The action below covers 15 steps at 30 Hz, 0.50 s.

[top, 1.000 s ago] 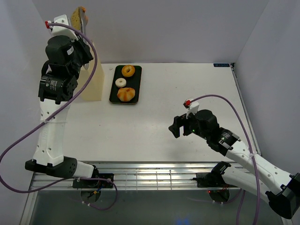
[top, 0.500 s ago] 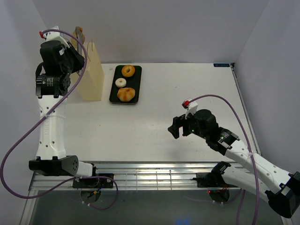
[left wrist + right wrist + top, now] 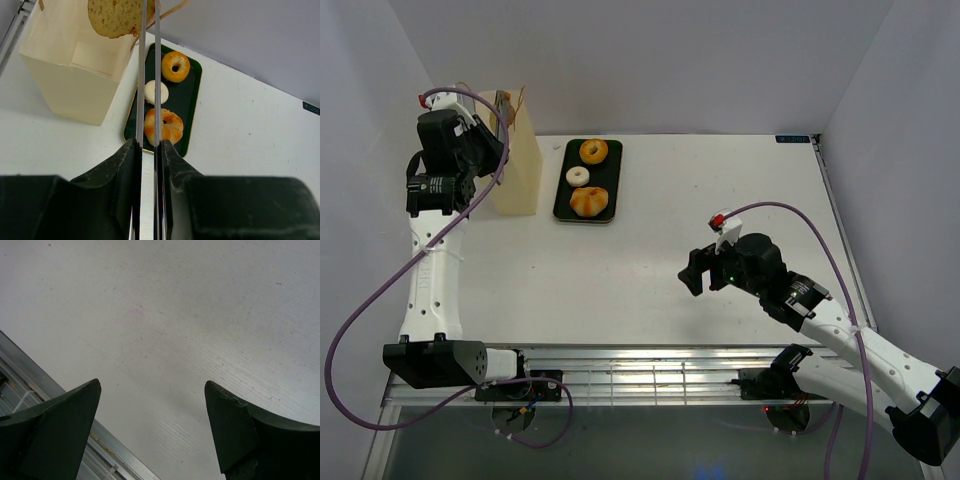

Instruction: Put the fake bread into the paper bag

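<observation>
Left claw (image 3: 149, 15), raised at the far left corner of the table (image 3: 720, 190), is closed on the flat tan piece (image 3: 120, 17). The piece juts sideways from the thin fingers, broad speckled face toward the wrist camera, over the open mouth of the paper bag (image 3: 70, 85). Its long axis cannot be made out. The bag stands upright, mouth up. Beside it, the black tray (image 3: 192, 115) lies lengthwise away from the arms and carries in a row the orange-brown ring (image 3: 175, 66), white ring (image 3: 156, 92) and golden bun (image 3: 164, 126). Right claw (image 3: 152, 385) hangs wide open over bare table.
</observation>
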### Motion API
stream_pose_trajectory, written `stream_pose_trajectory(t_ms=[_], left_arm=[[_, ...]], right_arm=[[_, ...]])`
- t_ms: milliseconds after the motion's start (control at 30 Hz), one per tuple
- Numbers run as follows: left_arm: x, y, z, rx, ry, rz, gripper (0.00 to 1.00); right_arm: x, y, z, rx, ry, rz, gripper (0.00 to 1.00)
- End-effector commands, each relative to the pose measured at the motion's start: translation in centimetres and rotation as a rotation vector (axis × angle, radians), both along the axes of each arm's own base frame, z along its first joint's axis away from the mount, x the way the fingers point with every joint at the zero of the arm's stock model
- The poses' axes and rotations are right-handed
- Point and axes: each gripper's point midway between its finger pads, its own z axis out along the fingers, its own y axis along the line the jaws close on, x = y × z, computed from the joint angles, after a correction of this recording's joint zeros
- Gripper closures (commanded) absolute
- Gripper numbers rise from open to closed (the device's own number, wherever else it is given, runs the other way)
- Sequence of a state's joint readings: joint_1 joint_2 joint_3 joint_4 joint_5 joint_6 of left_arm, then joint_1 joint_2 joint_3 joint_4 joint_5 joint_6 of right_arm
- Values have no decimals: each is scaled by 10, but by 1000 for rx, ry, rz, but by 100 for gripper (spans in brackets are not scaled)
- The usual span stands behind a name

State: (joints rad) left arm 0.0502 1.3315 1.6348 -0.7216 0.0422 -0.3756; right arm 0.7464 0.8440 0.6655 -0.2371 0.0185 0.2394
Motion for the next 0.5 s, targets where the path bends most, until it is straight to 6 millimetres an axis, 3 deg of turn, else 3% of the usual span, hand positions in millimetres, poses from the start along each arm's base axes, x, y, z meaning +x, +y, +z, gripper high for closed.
stream_pose_trajectory(t_ms=[0,300,467], left_arm=[[-4,-1,20,-12,-83,-6,94],[-5,6,17,9,-76,23,78],[-5,8,17,20,-69,33,64]], right_arm=[[3,3,16,40,-44,3,10],[3,3,17,39,-45,4,10],[5,3,19,40,-49,5,10]])
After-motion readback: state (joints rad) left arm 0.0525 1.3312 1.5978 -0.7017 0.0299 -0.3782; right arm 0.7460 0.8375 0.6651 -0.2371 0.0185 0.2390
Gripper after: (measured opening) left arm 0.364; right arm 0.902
